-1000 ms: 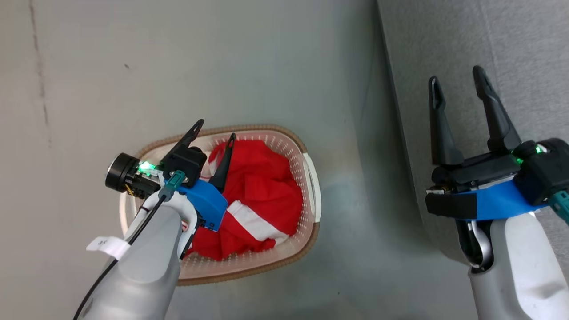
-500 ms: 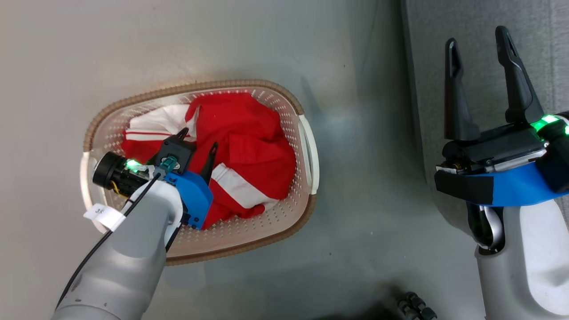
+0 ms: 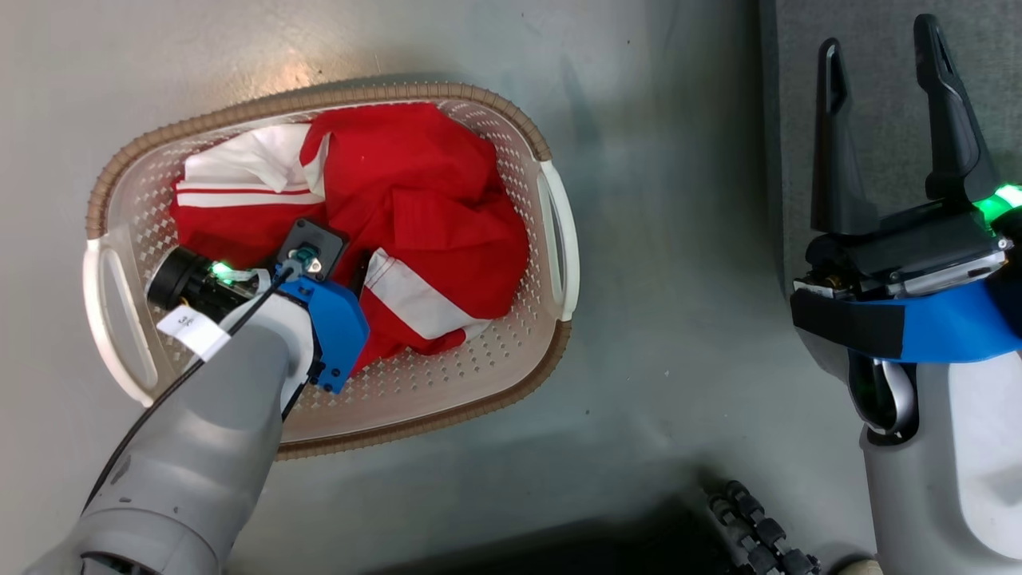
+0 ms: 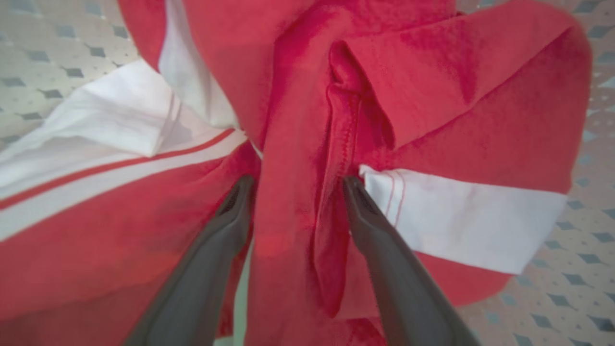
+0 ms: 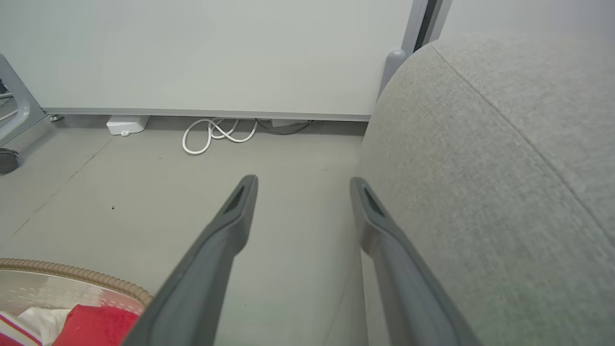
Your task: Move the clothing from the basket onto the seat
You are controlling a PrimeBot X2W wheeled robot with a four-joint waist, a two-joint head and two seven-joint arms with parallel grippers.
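Item: left fingers (image 4: 211, 250), two, spread wide and pushed down into the clothing (image 3: 431, 200), a red fold standing between them (touched, not pinched). Item: right fingers (image 3: 834, 160), two, equally wide, holding nothing, poised at the edge of the seat (image 5: 504, 168), one, grey. Clothing: one red heap with white stripes, garment count not tellable, lying inside the basket (image 3: 479, 375), one, on the floor (image 3: 663, 239).
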